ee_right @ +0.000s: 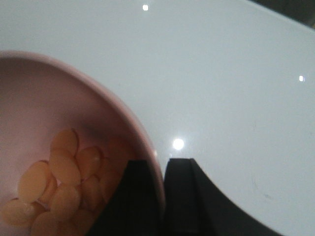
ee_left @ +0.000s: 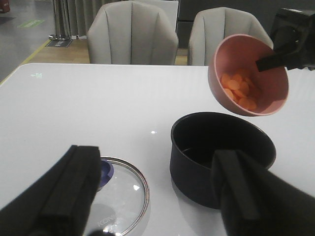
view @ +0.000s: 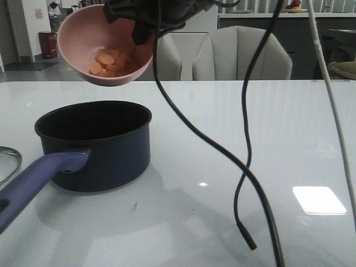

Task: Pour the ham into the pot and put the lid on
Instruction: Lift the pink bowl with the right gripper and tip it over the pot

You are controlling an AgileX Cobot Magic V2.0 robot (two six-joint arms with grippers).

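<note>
My right gripper (view: pixel 146 29) is shut on the rim of a pink bowl (view: pixel 83 39) and holds it tilted in the air above the pot. Orange-pink ham pieces (view: pixel 110 62) lie in the low side of the bowl. They also show in the left wrist view (ee_left: pixel 239 91) and the right wrist view (ee_right: pixel 59 187). The dark navy pot (view: pixel 103 144) stands on the table with its blue-purple handle (view: pixel 39 181) towards the front left; its inside looks empty. The glass lid (ee_left: pixel 125 194) lies flat on the table beside the pot, under my open, empty left gripper (ee_left: pixel 152 196).
The white table (view: pixel 267 139) is glossy. Black cables (view: pixel 245 167) hang down over its middle and a white cable (view: pixel 334 111) hangs at the right. Grey chairs (view: pixel 242 55) stand behind the far edge. The lid's rim (view: pixel 10 158) shows at the front view's left edge.
</note>
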